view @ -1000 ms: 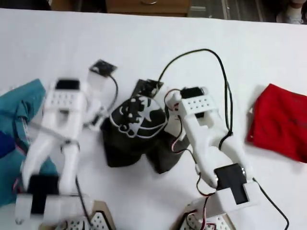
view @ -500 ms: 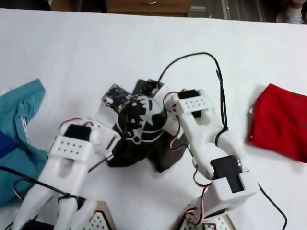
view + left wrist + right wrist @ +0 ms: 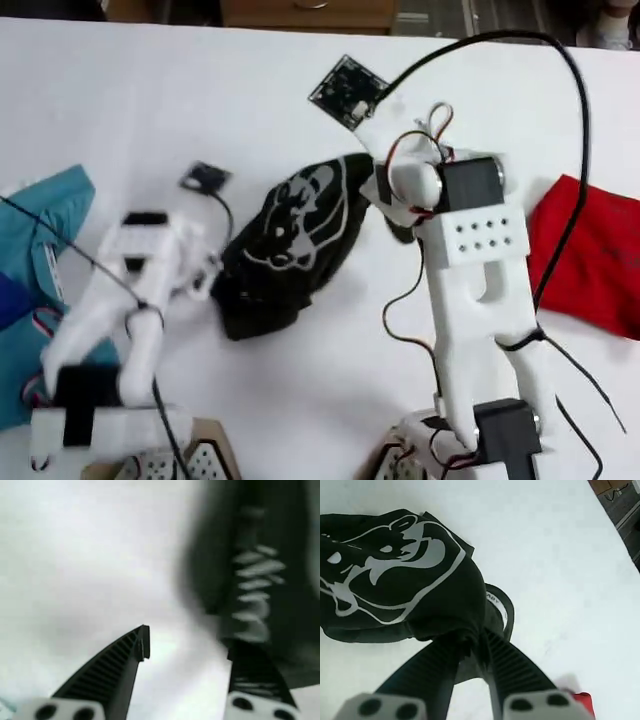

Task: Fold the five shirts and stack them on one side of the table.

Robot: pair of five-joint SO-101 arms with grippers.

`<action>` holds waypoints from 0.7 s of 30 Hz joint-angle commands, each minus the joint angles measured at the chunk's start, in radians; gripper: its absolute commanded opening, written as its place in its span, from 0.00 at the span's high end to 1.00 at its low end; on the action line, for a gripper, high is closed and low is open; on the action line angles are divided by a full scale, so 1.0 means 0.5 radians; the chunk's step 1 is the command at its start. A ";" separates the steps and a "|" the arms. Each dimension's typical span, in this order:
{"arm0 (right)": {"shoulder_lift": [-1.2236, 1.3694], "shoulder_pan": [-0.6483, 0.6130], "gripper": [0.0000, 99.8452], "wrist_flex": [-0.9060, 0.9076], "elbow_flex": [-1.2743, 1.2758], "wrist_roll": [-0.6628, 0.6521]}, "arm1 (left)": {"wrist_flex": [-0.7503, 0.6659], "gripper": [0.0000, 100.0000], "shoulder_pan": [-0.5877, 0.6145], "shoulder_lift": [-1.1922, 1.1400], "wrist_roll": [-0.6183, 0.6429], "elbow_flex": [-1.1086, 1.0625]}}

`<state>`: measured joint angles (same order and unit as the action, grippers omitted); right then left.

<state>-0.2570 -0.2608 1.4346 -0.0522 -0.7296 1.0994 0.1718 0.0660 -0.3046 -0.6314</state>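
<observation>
Stretched out now, the right arm has shifted toward the far side of the counter point(image 3: 200, 90) compared with a second ago, and the black shirt point(image 3: 290, 240) has been dragged along with it, pulled from a crumpled lump into a longer shape. The left arm, which was leaning in against the cloth half a second ago, has drawn back toward its own side.

From where I stand, the right pincer point(image 3: 472, 642) is clamped tight on a bunch of the black shirt's fabric near the collar end. The left pincer point(image 3: 189, 642) gapes wide with nothing in it, one finger just beside the dark cloth and bare counter between the two.

The black shirt lies mid-counter, its long axis running on a slant from the near end by the left arm to the far end held by the right. The free near end is closest to the left pincer, so I'd judge that arm best placed to take it and spread the shirt flat.

A teal shirt point(image 3: 40, 250) sits at the left edge and a red shirt point(image 3: 590, 260) well off to the right.
</observation>
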 commanded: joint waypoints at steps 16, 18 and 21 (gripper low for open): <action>0.315 0.189 0.75 -0.232 0.273 0.015 | 1.264 0.73 0.132 -0.629 -0.095 1.653; 0.315 0.302 0.75 -0.229 0.190 0.015 | 1.212 0.73 0.025 -0.457 -0.172 1.490; 0.315 0.465 0.76 -0.229 0.123 0.031 | 1.059 0.73 -0.141 -0.058 -0.255 1.140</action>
<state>-0.1005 -0.0997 1.3303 0.0736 -0.7219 1.6840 0.1734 -0.1780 -0.3966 0.0621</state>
